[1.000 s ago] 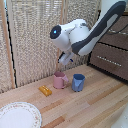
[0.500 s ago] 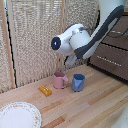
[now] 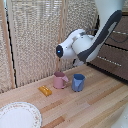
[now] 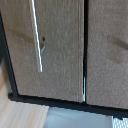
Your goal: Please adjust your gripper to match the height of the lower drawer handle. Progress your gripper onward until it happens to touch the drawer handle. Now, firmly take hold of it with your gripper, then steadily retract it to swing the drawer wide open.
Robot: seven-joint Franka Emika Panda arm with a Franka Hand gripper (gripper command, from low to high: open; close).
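Two dark brown drawer fronts sit one above the other in a cabinet at the exterior view's right. The lower drawer (image 3: 111, 64) carries a slim silver handle (image 3: 115, 61). The white wrist (image 3: 70, 49) of my arm hangs above the table, well apart from the cabinet, over a pink mug. My gripper's fingers cannot be made out in either view. In the wrist view two brown drawer fronts lie side by side. One of them (image 4: 55, 50) bears a silver bar handle (image 4: 36, 35), still at a distance. I cannot tell from that view whether it is the lower one.
A pink mug (image 3: 60, 80) and a blue cup (image 3: 78, 82) stand below the wrist. Nearer the front lie a yellow block (image 3: 45, 90) and a patterned plate (image 3: 19, 116). A slatted screen (image 3: 35, 40) backs the wooden table (image 3: 90, 107).
The arm's wrist end has moved steadily sideways above the table over the last second. The mugs, block and plate have not moved.
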